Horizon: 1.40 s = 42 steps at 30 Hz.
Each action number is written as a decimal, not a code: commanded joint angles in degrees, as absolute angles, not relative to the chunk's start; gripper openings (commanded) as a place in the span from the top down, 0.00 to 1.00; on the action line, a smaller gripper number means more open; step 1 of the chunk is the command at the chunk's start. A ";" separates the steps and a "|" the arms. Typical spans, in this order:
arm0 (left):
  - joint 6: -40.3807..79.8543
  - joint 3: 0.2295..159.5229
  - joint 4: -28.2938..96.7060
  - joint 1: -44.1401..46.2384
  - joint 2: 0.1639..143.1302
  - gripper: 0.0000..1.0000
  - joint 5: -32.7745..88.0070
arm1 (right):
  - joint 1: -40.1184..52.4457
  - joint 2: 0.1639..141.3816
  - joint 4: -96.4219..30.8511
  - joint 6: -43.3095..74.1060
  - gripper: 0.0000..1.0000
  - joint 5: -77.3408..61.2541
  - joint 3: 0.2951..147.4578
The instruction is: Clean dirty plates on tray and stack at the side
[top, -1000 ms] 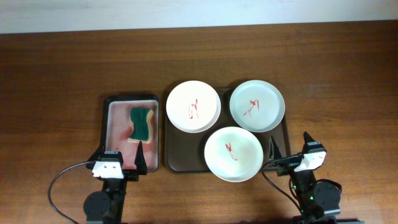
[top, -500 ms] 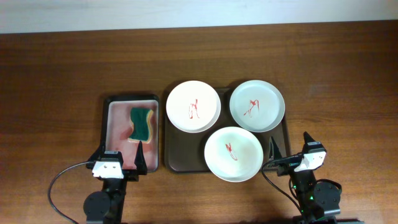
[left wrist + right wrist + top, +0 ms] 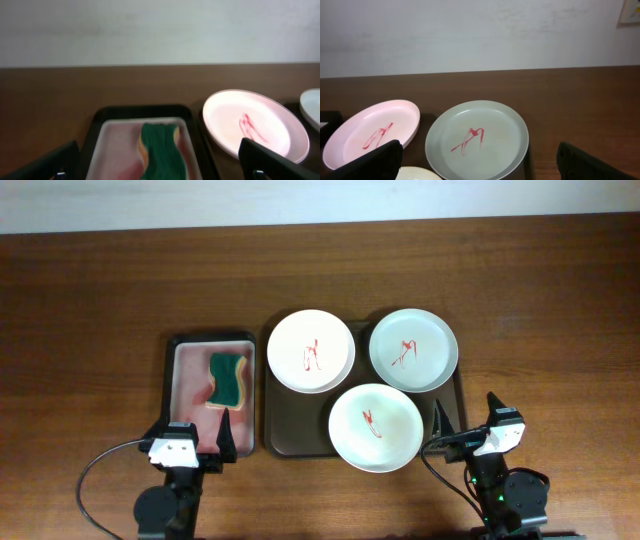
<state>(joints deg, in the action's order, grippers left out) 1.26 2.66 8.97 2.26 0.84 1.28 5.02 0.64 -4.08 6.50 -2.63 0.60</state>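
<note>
Plates unchanged since a second ago: pink plate (image 3: pixel 311 351), grey-green plate (image 3: pixel 413 349) and cream plate (image 3: pixel 375 427) all lie on the tray (image 3: pixel 290 442), each with red smears. Pink sits at the tray's far left, grey-green at its far right, cream at its near edge, overhanging slightly. Sponge (image 3: pixel 228 378) lies in the black bin (image 3: pixel 170 380) just left of the tray. Left claw (image 3: pixel 195 425) has held its place at the bin's near edge, fingers apart, empty. Right claw (image 3: pixel 465 415) is likewise unmoved at the tray's near right corner, fingers apart, empty.
</note>
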 commanded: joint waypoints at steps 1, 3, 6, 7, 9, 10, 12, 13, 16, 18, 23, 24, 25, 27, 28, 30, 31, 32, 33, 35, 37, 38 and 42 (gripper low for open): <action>0.40 8.51 13.85 1.98 4.73 0.01 2.17 | 4.80 1.61 -6.94 8.45 0.01 -4.03 2.85; 0.38 12.82 16.10 1.96 10.48 0.01 2.17 | 4.80 4.03 -12.21 8.45 0.01 -4.05 6.87; 0.38 20.14 18.72 1.96 21.15 0.01 2.15 | 4.80 10.63 -18.13 8.43 0.01 -5.54 14.09; 0.38 22.09 19.49 1.96 24.23 0.01 2.17 | 4.80 13.19 -19.77 8.43 0.01 -6.55 16.25; 0.38 28.53 22.57 1.96 33.47 0.01 2.17 | 4.80 19.75 -23.92 8.43 0.01 -7.77 21.52; 0.36 32.47 25.04 1.96 38.15 0.01 2.17 | 4.80 23.38 -25.91 8.43 0.01 -7.77 24.25; 0.36 41.17 30.52 1.96 48.12 0.01 2.17 | 4.80 32.10 -30.20 8.43 0.01 -7.81 30.76; 0.36 44.99 33.30 1.96 52.29 0.01 2.20 | 4.80 35.70 -32.32 8.40 0.01 -7.81 33.71; 0.36 57.39 44.95 1.96 64.16 0.01 2.20 | 4.80 46.00 -40.49 8.38 0.01 -7.77 42.59; 0.36 62.67 50.04 1.96 69.30 0.01 2.15 | 4.80 51.48 -46.11 8.40 0.01 -7.84 47.72; 0.40 64.01 44.82 1.98 77.06 0.01 7.03 | 4.80 63.05 -51.64 8.40 0.01 -12.05 54.30; 0.40 64.01 42.96 1.98 78.26 0.01 7.92 | 4.80 63.88 -51.70 8.40 0.01 -12.47 54.30; 0.40 64.01 41.78 1.98 79.37 0.01 7.94 | 4.80 64.36 -51.77 8.40 0.01 -12.47 54.30; 1.37 64.01 39.90 1.98 83.57 0.01 7.92 | 4.80 64.77 -51.70 8.40 0.01 -12.47 54.30; 2.76 64.01 39.68 1.98 85.76 0.00 7.92 | 4.80 64.77 -51.66 8.40 0.01 -12.47 54.30; 3.64 64.01 39.70 2.20 90.15 0.06 7.94 | 4.80 64.77 -51.66 8.40 0.01 -12.47 54.30; 3.66 64.01 39.72 2.39 92.07 0.09 7.97 | 4.80 64.77 -51.66 8.40 0.01 -12.47 54.30; 3.66 64.01 39.72 2.74 94.13 0.11 7.99 | 4.80 64.77 -51.66 8.40 0.01 -12.45 54.30; 3.66 64.01 39.68 3.29 95.96 0.11 7.94 | 4.80 64.77 -51.66 8.40 0.01 -12.45 54.30; 3.64 64.01 39.66 4.45 99.02 0.22 7.90 | 4.80 64.77 -51.66 8.40 0.01 -12.45 54.30; 3.64 64.01 39.64 5.32 101.38 0.27 7.73 | 4.80 64.77 -51.68 8.40 0.01 -12.45 54.30; 3.64 64.01 39.64 5.58 102.35 0.30 7.64 | 4.80 64.77 -51.68 8.40 0.01 -12.45 54.30; 3.66 63.88 39.70 5.58 104.53 0.32 4.21 | 4.80 64.77 -51.68 8.40 0.01 -12.45 54.30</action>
<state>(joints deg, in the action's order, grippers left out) 3.46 63.48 39.57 5.30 101.97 5.67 5.02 64.79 -51.83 8.01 -11.94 53.15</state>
